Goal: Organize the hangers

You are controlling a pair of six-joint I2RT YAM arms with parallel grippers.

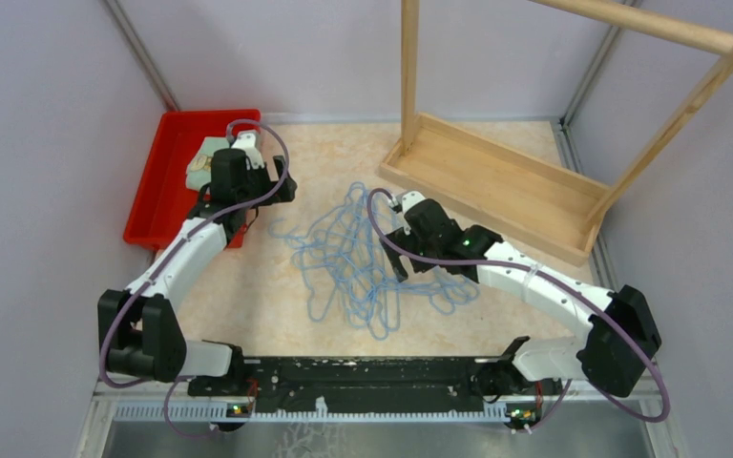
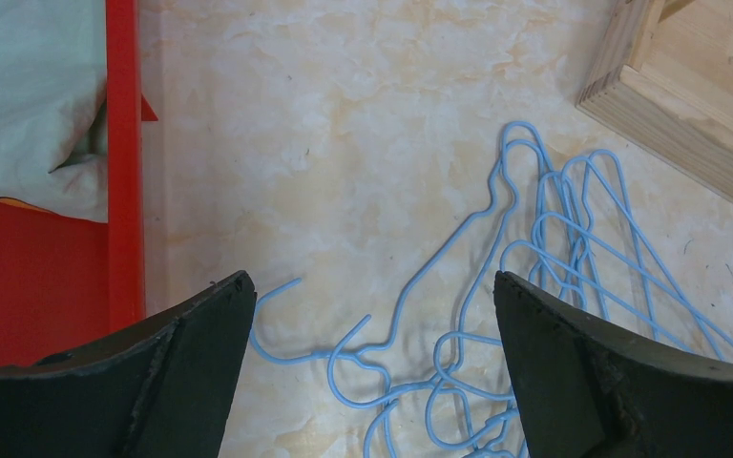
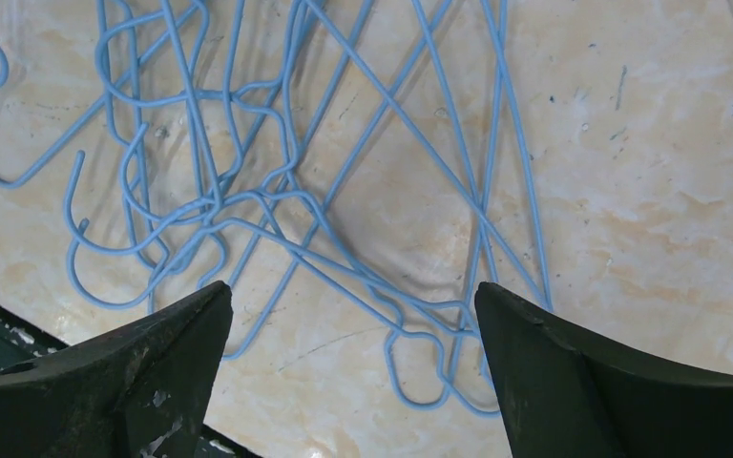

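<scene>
Hangers (image 1: pixel 367 253) sprawl tangled beside the wooden rack (image 1: pixel 496 181); right gripper (image 3: pixel 353 296) hangs directly above, nearer than left gripper (image 2: pixel 372 286), both wide open, empty.

You look down past your right arm's two dark fingers (image 3: pixel 153 372), spread wide and gripping nothing, onto a tangle of light-blue wire hangers (image 3: pixel 212 202) lying overlapped on the marbled beige tabletop (image 3: pixel 649 191), hooks curling several ways.
</scene>
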